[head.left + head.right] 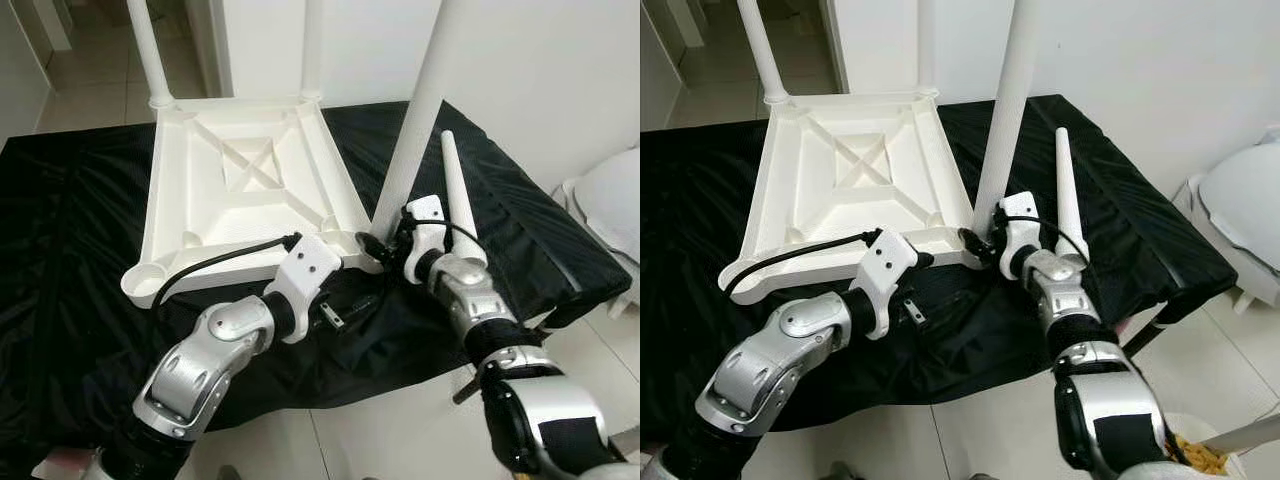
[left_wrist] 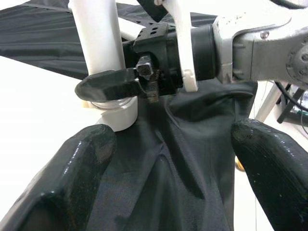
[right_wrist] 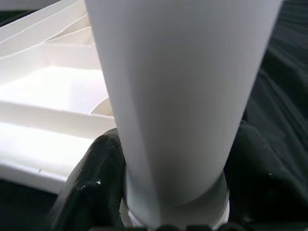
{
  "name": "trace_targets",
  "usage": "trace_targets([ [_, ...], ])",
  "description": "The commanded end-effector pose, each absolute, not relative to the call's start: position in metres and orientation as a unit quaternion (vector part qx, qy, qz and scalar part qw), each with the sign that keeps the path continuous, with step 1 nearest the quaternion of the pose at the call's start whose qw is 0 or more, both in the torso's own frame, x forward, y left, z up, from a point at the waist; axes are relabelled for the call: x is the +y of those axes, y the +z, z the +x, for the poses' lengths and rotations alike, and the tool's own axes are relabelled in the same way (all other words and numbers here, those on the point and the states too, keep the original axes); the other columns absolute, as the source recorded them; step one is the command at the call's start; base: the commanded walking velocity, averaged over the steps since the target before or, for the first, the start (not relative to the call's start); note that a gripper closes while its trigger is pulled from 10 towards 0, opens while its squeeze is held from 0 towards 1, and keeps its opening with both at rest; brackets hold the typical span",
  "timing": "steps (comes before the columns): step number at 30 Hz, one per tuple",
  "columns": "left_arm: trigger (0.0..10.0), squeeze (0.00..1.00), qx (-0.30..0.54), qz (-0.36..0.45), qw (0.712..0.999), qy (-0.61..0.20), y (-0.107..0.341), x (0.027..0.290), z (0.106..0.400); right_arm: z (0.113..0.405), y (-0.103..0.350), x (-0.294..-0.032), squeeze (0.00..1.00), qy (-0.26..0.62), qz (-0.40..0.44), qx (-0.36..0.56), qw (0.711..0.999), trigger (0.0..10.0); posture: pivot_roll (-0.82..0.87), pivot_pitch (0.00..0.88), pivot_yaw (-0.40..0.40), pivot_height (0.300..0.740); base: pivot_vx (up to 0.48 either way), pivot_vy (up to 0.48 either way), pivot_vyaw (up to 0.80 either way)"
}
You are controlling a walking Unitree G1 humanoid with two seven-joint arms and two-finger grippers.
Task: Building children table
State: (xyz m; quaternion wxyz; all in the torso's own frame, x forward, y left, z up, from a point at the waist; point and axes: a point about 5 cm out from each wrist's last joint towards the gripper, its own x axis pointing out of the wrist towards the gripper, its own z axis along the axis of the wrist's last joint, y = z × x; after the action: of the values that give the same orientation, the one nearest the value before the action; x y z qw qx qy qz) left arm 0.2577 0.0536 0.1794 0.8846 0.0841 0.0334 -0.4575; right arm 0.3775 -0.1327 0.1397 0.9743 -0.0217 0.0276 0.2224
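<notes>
A white plastic table top point(image 1: 160, 200) lies upside down on a black cloth. Two white legs point(image 1: 148, 50) point(image 1: 312, 45) stand in its far corner sockets. A third leg point(image 1: 420, 110) stands upright at the near right corner, with my right gripper point(image 1: 375, 250) shut on its base. The right fingers point(image 3: 96, 183) press both sides of that leg point(image 3: 178, 86). A loose tapered leg point(image 1: 460, 195) lies on the cloth beside my right wrist. The near left socket point(image 1: 143, 283) holds nothing. My left gripper point(image 2: 168, 154) is open, hovering over the cloth just in front of the held leg point(image 2: 98, 38).
The black cloth point(image 1: 70, 260) covers the whole work surface and drops off at the near edge onto tiled floor point(image 1: 400, 430). A black cable point(image 1: 215, 262) from my left wrist crosses the table top's near rim. A white rounded object point(image 1: 615, 200) sits at the far right.
</notes>
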Motion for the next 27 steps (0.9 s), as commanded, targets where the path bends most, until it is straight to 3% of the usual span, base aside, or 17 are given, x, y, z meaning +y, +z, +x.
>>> trace_targets([
  [1, 10.0, 0.0, 0.032, 0.086, 0.879, -0.467, 0.182, 0.053, 0.257, 0.376, 0.134, -0.129, 0.0, 0.171, 0.031, 0.039, 0.984, 0.0, -0.03, 0.04, -0.013, 0.74, 0.0, 0.0, 0.0],
  [8, 10.0, 0.0, 0.033, 0.082, 0.878, -0.471, 0.181, 0.051, 0.256, 0.371, 0.13, -0.099, 0.0, 0.083, 0.057, 0.039, 0.994, 0.0, -0.04, 0.038, -0.019, 0.74, 0.0, 0.0, 0.0],
  [20, 10.0, 0.0, 0.032, 0.082, 0.876, -0.474, 0.18, 0.049, 0.255, 0.362, 0.126, -0.078, 0.0, 0.0, 0.093, 0.045, 0.995, 0.0, -0.03, 0.023, -0.025, 0.74, 0.0, 0.0, 0.0],
  [21, 10.0, 0.0, 0.032, 0.082, 0.876, -0.475, 0.18, 0.049, 0.255, 0.361, 0.127, -0.078, 0.0, -0.003, 0.095, 0.046, 0.994, 2.4, -0.04, 0.022, -0.026, 0.74, 0.0, 0.0, 0.0],
  [22, 10.0, 0.0, 0.032, 0.082, 0.876, -0.475, 0.18, 0.048, 0.255, 0.361, 0.127, -0.079, 0.0, -0.003, 0.09, 0.046, 0.995, 10.0, -0.04, 0.022, -0.028, 0.74, 0.0, 0.0, 0.0],
  [24, 10.0, 0.0, 0.032, 0.081, 0.876, -0.475, 0.18, 0.048, 0.255, 0.361, 0.128, -0.08, 0.0, -0.001, 0.089, 0.046, 0.995, 10.0, -0.04, 0.022, -0.028, 0.74, 0.0, 0.0, 0.0],
  [25, 10.0, 0.0, 0.032, 0.082, 0.876, -0.475, 0.18, 0.048, 0.255, 0.362, 0.13, -0.083, 0.47, 0.002, 0.084, 0.038, 0.996, 10.0, -0.04, 0.022, -0.028, 0.74, 0.0, 0.0, 0.0],
  [27, 10.0, 0.0, 0.032, 0.082, 0.876, -0.475, 0.18, 0.048, 0.255, 0.362, 0.13, -0.083, 0.47, 0.002, 0.084, 0.038, 0.996, 10.0, -0.04, 0.022, -0.028, 0.74, 0.0, 0.0, 0.0],
])
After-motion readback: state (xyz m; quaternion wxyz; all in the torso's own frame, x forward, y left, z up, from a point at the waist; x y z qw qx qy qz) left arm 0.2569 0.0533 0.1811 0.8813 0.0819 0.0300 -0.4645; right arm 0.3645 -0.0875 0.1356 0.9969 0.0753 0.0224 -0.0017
